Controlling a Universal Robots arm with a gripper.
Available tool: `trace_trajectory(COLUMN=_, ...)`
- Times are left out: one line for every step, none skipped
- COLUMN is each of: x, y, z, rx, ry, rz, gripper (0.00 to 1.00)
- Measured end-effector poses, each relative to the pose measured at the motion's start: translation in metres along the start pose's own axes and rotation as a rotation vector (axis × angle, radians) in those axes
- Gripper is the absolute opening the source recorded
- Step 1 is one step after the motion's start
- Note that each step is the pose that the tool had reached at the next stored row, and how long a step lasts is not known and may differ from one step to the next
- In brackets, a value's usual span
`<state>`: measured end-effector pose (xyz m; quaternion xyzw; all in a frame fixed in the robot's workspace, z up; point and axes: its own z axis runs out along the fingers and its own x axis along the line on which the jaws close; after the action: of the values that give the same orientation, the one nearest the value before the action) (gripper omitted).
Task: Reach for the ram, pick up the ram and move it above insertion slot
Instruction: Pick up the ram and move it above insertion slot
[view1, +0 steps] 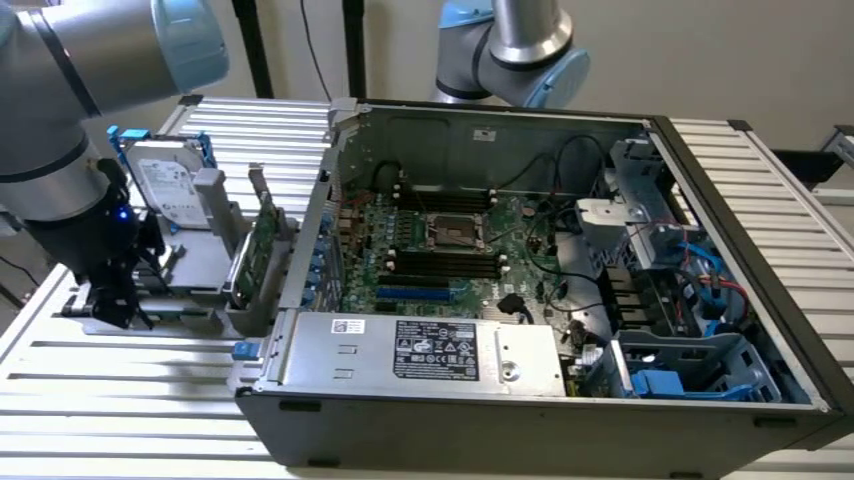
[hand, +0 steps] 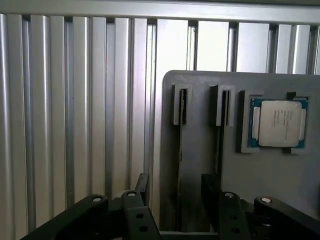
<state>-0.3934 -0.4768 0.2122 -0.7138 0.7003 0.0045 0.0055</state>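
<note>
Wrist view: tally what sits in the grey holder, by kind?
ram sticks, standing on edge in their slots: 2
CPU chip, lying flat in its recess: 1
Total: 3

Open PC case (view1: 441, 130) lies on its side on slatted alu table (view1: 120, 400), interior facing up. Inside case: green mobo (view1: 527, 225) on the floor, CPU socket (view1: 461, 232) approx mid-board. Silver PSU (view1: 420, 350) w/ black-and-white label runs along the case's near wall. Blue cables (view1: 707, 275) and blue-trimmed drive cage (view1: 667, 385) sit at the case's end toward the exterior view's right. Outside case, just beside its wall on the exterior view's left: grey holder (view1: 187, 275) w/ HDD (view1: 167, 180), white label, standing upright. Green expansion card (view1: 263, 245) stands on edge, nearer the case than the HDD. Wrist view: grey holder (hand: 270, 175) on table slats (hand: 75, 125), CPU (hand: 278, 123) seated in a square recess.
</note>
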Motion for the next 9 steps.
trace_trajectory(x=-0.0003, y=-0.0003, z=0.0013, rx=-0.0010, ry=0.0001, rz=0.002, gripper=0.54)
trace_trajectory(x=-0.0006, y=-0.0006, z=0.0027, rx=-0.0020, ry=0.0000, rz=0.003, gripper=0.54)
trace_trajectory(x=-0.0009, y=-0.0009, z=0.0040, rx=-0.0032, ry=0.0000, rz=0.005, gripper=0.54)
trace_trajectory(x=-0.0011, y=-0.0011, z=0.0052, rx=-0.0047, ry=-0.0001, rz=0.007, gripper=0.54)
trace_trajectory(x=-0.0014, y=-0.0014, z=0.0065, rx=-0.0064, ry=-0.0001, rz=0.009, gripper=0.54)
trace_trajectory(x=-0.0017, y=-0.0016, z=0.0077, rx=-0.0080, ry=-0.0001, rz=0.011, gripper=0.54)
trace_trajectory(x=-0.0021, y=-0.0018, z=0.0089, rx=-0.0096, ry=-0.0002, rz=0.012, gripper=0.54)
trace_trajectory(x=-0.0024, y=-0.0018, z=0.0100, rx=-0.0113, ry=-0.0002, rz=0.014, gripper=0.54)
trace_trajectory(x=-0.0028, y=-0.0020, z=0.0111, rx=-0.0129, ry=-0.0003, rz=0.015, gripper=0.54)
